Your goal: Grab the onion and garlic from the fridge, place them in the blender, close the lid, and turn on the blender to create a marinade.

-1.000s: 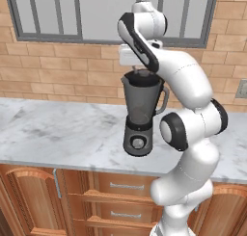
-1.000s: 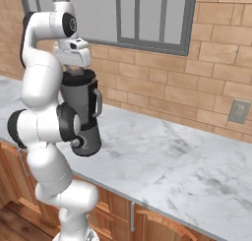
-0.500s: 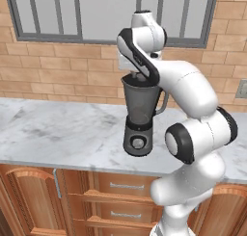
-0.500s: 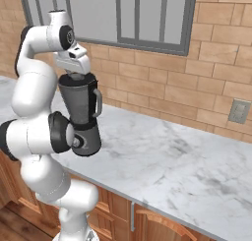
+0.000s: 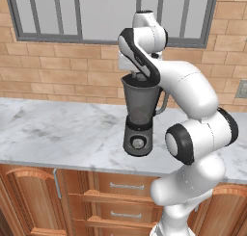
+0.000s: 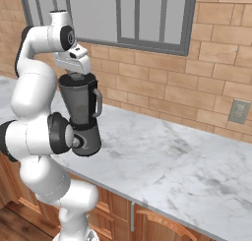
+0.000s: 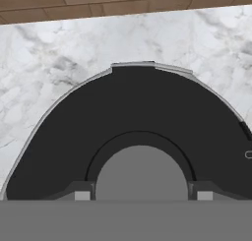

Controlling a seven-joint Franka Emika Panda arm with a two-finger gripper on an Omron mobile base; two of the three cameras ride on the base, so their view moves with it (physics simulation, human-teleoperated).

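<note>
A long marble counter [image 5: 58, 134] runs below a brick wall [image 5: 53, 71] with a grey-framed window [image 5: 82, 13]; wooden cabinets with drawers [image 5: 116, 201] sit under the counter, and a grey wall outlet [image 6: 239, 112] is fixed to the bricks at the right side of the right base view. The white arm [image 5: 193, 134] rises in front of the counter and bends back over the blender [image 5: 140, 117], which stands upright on the marble near the front edge: a dark rounded base with 1 silver knob [image 5: 138, 143] facing forward, and a smoky translucent jar [image 6: 78, 100] with its side handle [image 6: 97, 102] turned toward the right.

The hand hangs directly over the jar's mouth, pointing down. In the hand view the black lid [image 7: 142, 117] lies flat across the jar's rim, the spout toward the left of that view, marble counter beyond it. The lid's grey centre knob [image 7: 141, 173] sits between the 2 finger tips [image 7: 82, 195] of the gripper [image 7: 142, 195], which stand one on each side of it, right beside it. Whether the pads actually press the knob or stand just clear of it cannot be told. Through the jar wall no contents can be made out.
</note>
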